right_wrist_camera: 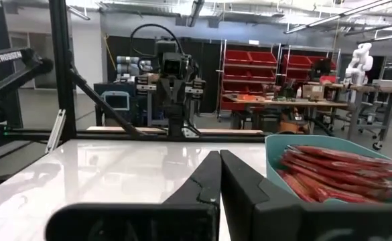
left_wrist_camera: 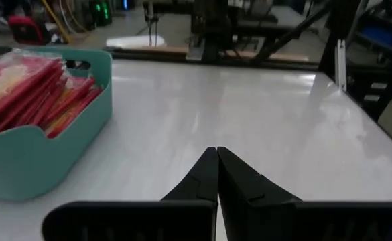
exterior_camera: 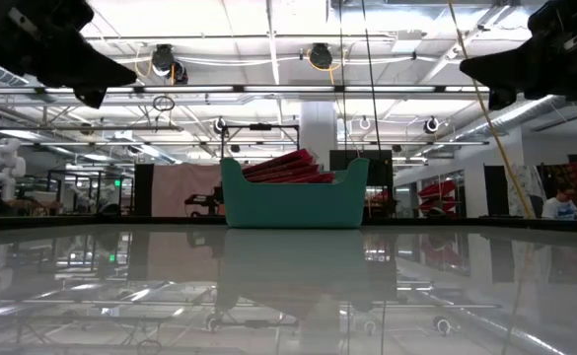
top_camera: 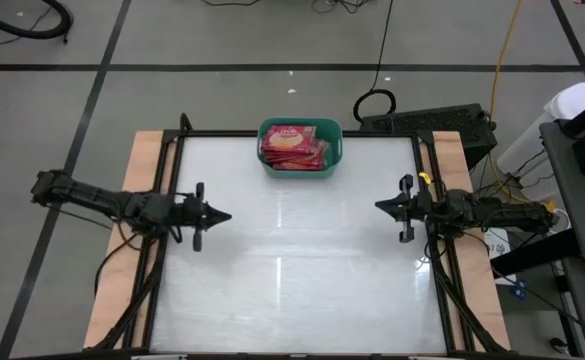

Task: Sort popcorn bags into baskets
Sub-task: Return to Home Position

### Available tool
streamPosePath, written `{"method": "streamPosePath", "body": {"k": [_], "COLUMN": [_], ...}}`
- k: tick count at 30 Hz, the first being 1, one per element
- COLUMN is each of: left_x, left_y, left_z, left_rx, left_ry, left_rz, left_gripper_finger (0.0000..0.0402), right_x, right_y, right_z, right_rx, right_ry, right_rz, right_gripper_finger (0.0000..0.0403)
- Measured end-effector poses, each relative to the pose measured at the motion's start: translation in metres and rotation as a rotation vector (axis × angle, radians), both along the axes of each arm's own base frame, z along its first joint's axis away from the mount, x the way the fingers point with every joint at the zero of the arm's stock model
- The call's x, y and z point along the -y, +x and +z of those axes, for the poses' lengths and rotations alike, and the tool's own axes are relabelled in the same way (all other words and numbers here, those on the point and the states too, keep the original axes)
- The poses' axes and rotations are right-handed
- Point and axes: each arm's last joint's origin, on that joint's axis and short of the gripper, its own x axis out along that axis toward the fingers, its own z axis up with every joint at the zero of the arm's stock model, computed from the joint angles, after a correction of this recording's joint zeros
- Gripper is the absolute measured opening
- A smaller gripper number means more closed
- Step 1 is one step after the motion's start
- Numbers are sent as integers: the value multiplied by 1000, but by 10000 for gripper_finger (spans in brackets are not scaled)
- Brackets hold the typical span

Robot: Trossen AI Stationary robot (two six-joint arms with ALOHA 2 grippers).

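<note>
The teal-green basket point(top_camera: 300, 147) stands at the far edge of the table, in the middle. Several red popcorn bags point(top_camera: 294, 145) lie stacked and tilted inside it, also seen as popcorn bags point(left_wrist_camera: 31, 87) and popcorn bags point(right_wrist_camera: 336, 171) in the wrist views, and the basket point(exterior_camera: 293, 194) shows them rising above its rim. My left gripper point(top_camera: 226, 216) hovers shut over the table's left side, pointing right. My right gripper point(top_camera: 379, 206) hovers shut over the right side, pointing left. Both are well clear of the basket.
The white glossy table point(top_camera: 302, 270) is framed by a black rail point(top_camera: 172, 200) and wooden side boards point(top_camera: 122, 260). A black device with cables point(top_camera: 442, 125) sits beyond the far right corner. A person point(exterior_camera: 561, 204) sits far off in the room.
</note>
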Motion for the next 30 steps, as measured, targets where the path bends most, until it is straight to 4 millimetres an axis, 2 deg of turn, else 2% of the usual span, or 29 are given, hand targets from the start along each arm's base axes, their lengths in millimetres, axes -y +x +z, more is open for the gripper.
{"method": "streamPosePath", "body": {"k": [5, 12, 24, 30], "left_x": [-2, -4, -7, -9], "left_y": [-11, -20, -34, -34], "left_z": [-18, -31, -36, -36], "left_rx": [91, 174, 281, 273], "left_ry": [-24, -19, 28, 61], "left_rz": [-7, -12, -28, -30], "left_gripper_finger": [2, 2, 1, 1], "right_x": [0, 0, 0, 0], "right_y": [0, 0, 0, 0], "right_z": [-1, 0, 0, 0], "right_rx": [-8, -3, 0, 0], "right_ry": [-1, -1, -1, -1], "right_rz": [1, 2, 3, 4], "right_gripper_finger": [0, 0, 0, 0]}}
